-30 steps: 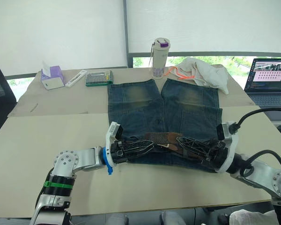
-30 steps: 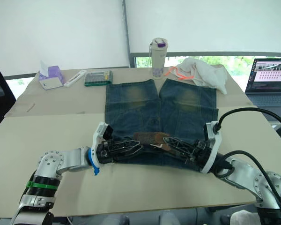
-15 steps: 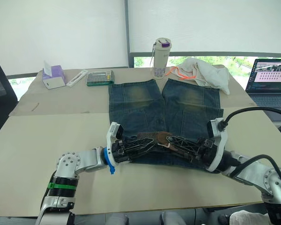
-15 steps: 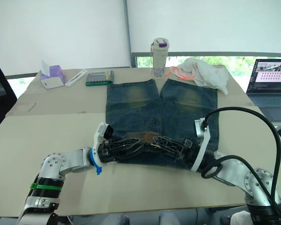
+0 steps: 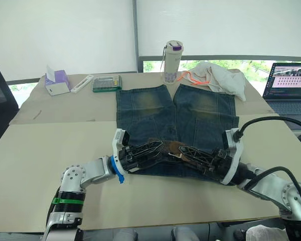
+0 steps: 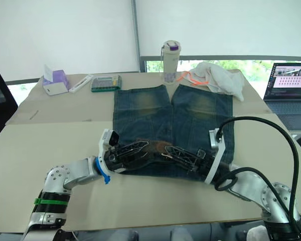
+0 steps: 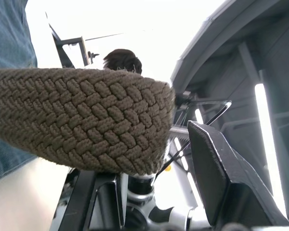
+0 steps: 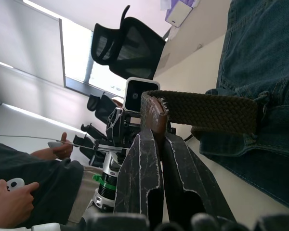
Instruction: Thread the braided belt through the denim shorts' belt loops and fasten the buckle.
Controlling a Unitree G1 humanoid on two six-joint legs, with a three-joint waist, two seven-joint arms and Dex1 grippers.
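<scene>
The denim shorts (image 5: 175, 128) lie flat on the surface (image 5: 50, 150), legs pointing far, waistband at the near edge. Along that waistband runs the braided belt (image 5: 163, 146), and both hands meet over it near the middle. The right hand (image 8: 159, 126) is closed on the belt's leather-tipped end, pinching it between its fingers, with the strap already passing under one of the belt loops (image 8: 261, 113). The left hand (image 5: 158, 147) has its fingers set apart around the strap (the woven band crosses the gap without being squeezed, as far as I can tell). The buckle (image 5: 176, 155) seems to be a silvery glint beside the right hand. To do this well, I would keep the tip flat and low, feed slowly, and let the left hand steady the denim so it doesn't bunch.
</scene>
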